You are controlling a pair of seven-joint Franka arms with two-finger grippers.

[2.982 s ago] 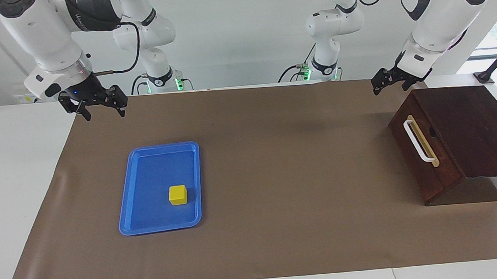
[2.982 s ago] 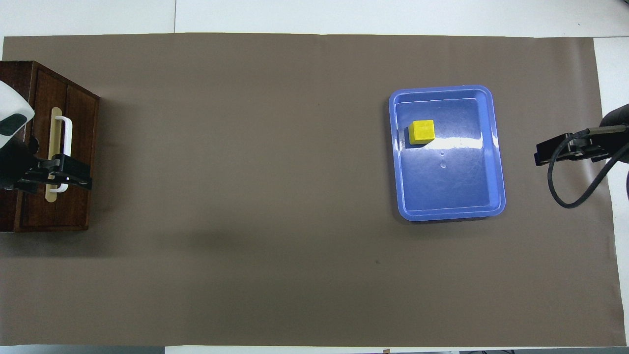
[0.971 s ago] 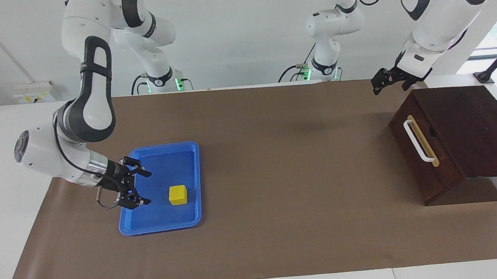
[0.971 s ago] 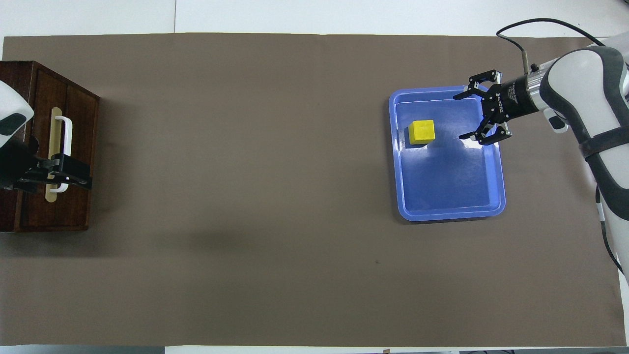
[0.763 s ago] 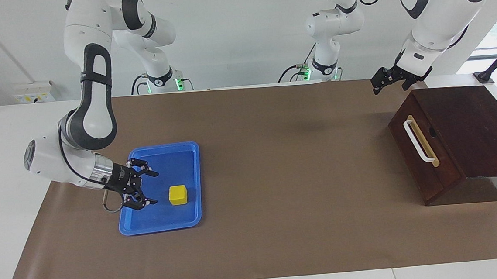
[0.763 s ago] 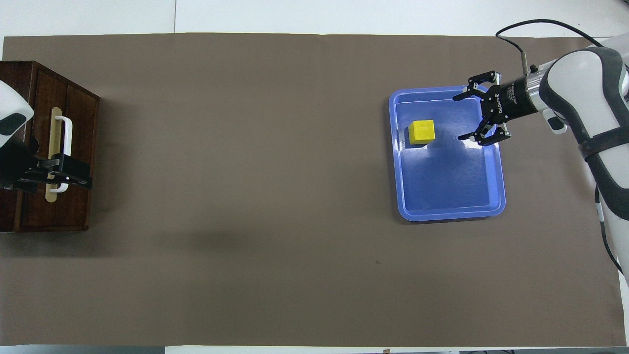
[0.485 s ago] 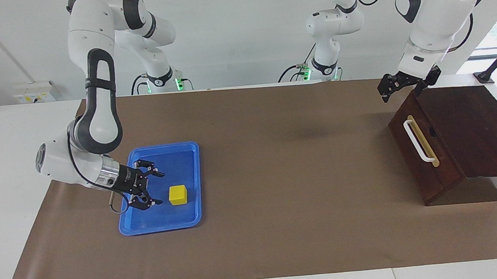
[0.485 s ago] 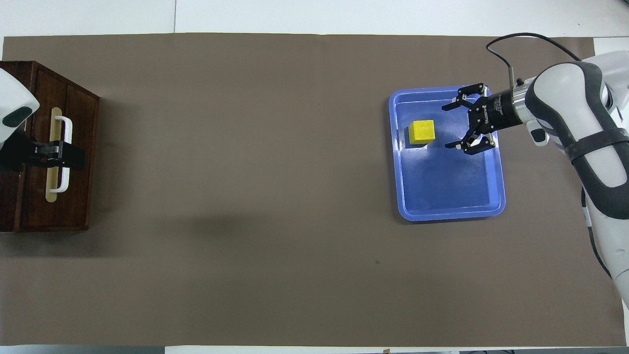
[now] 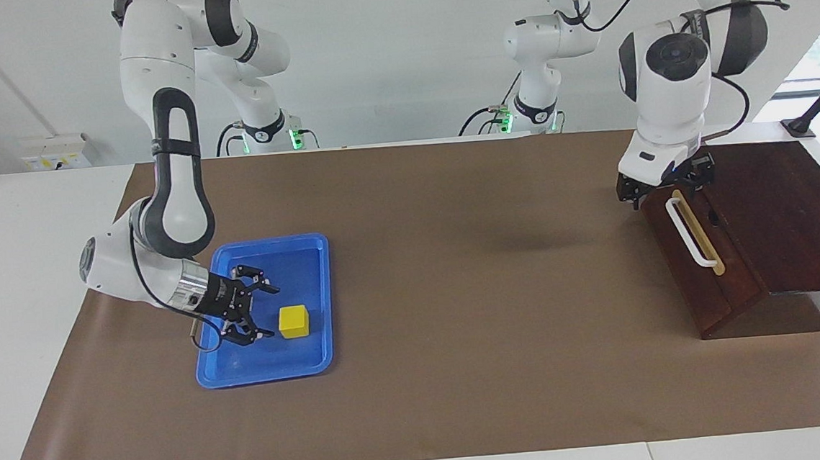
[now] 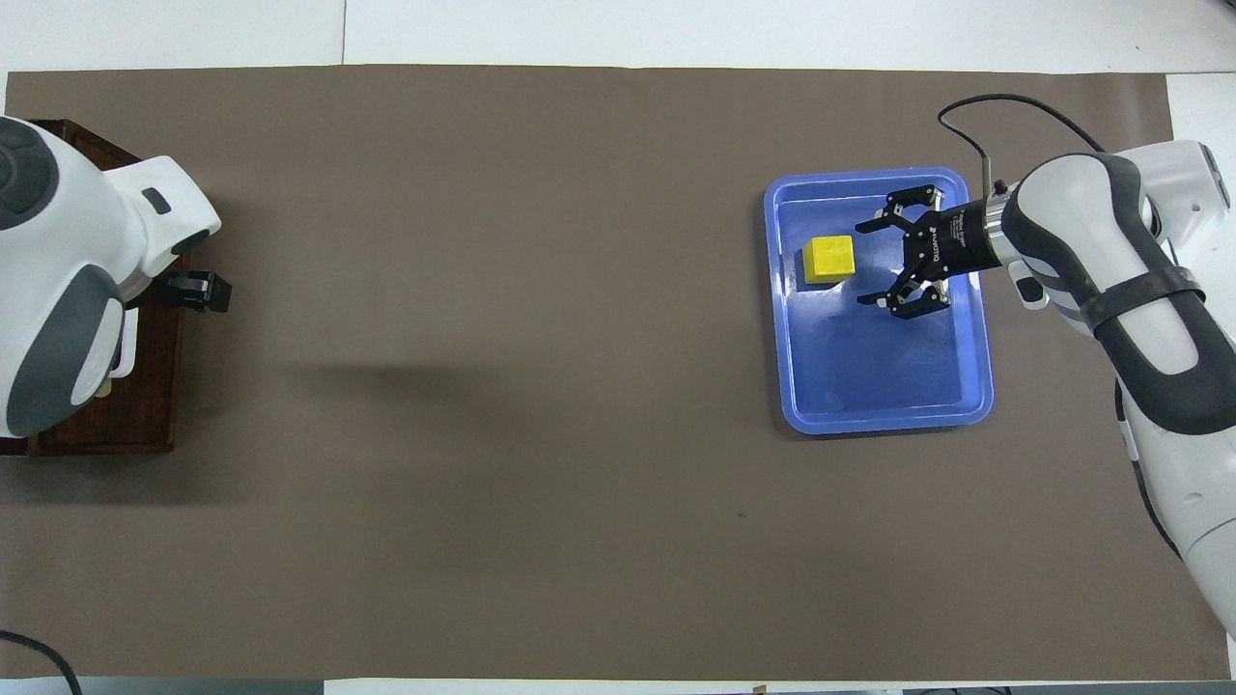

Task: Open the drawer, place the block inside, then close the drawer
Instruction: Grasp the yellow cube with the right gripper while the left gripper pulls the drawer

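Right gripper (image 9: 263, 312): my fingers, spread wide and grasping nothing, had slid low into the blue tray (image 9: 316, 359), stopping just beside the block.
Block (image 9: 294, 321): sat untouched in the tray, well apart from the drawer.
Left gripper (image 9: 664, 187): had dropped a little from its waiting height, still above the handle (image 9: 690, 234) and short of it; fingers released, not yet around the bar.
Drawer (image 9: 701, 260): shut, at the left arm's end of the table.
Meaning: I judged both arms had just started, grasp and pull both pending.
Writing: small white lettering on my right wrist, unreadable.
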